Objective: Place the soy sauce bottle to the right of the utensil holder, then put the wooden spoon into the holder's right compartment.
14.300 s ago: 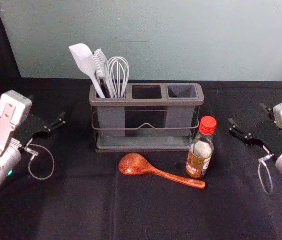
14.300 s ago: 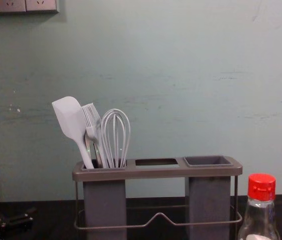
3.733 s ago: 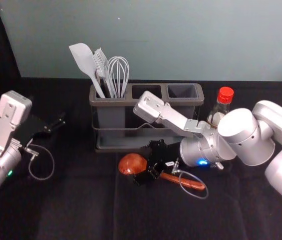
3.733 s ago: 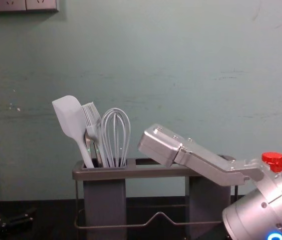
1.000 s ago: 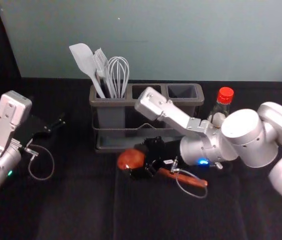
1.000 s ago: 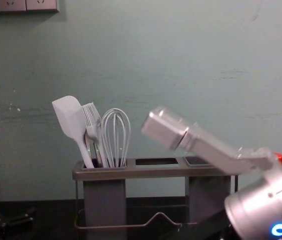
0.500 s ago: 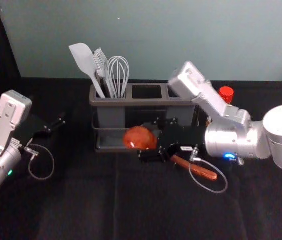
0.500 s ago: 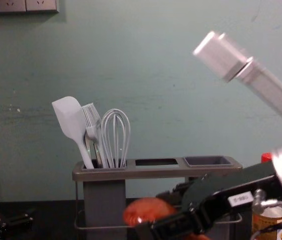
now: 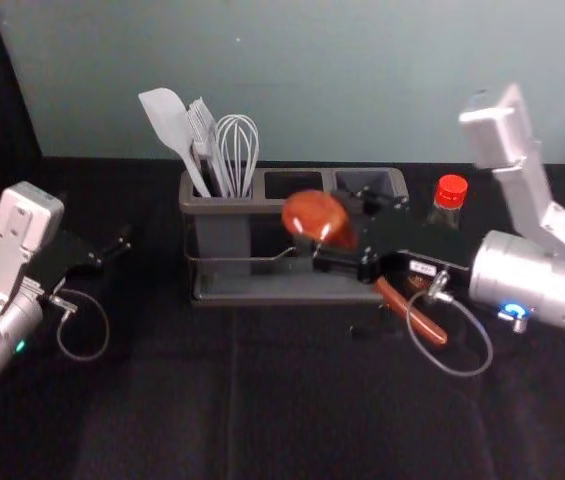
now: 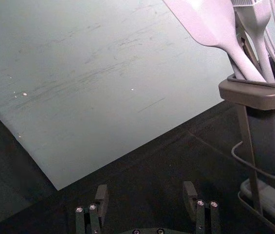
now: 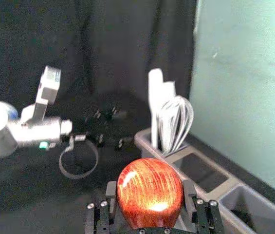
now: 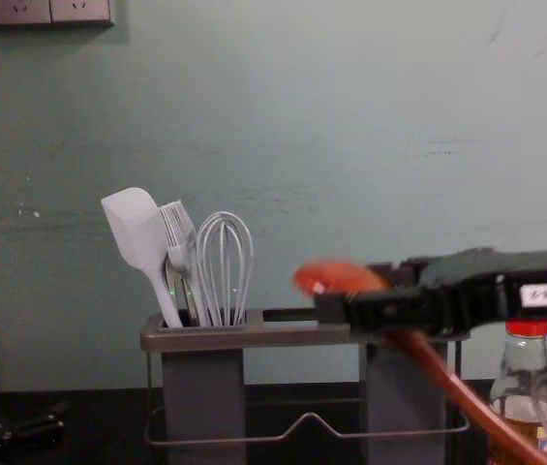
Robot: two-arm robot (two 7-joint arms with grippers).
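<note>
Two tools: the right tool [image 11: 150,194] is at work in front of the holder's right half; the left tool [image 10: 145,195] is parked beyond the holder's left end.
Right tool: closed round the wooden spoon [image 9: 314,216] near its bowl.
Left tool: open, its fingers wide apart with nothing between them.
One spoon: raised off the table [image 9: 142,420], bowl pointing toward the holder's middle, handle slanting down to the right.
One soy sauce bottle [image 12: 522,387]: upright, just right of the utensil holder [image 9: 262,207]; that half of the job looks done.
One holder, three compartments: left [image 9: 224,235], middle [image 9: 294,184] and right [image 11: 261,208].
Left compartment: at least three utensils, namely one spatula [image 12: 133,228], one brush [image 12: 178,228] and one whisk [image 12: 224,254]; whether more stand behind them is hard to count.
Right compartment: spoon not in it.
Progress: one placement of two made, the second part-way, with the spoon in grip.
Left to do: likely turn the spoon upright over the right compartment, lower it handle first, let go.
</note>
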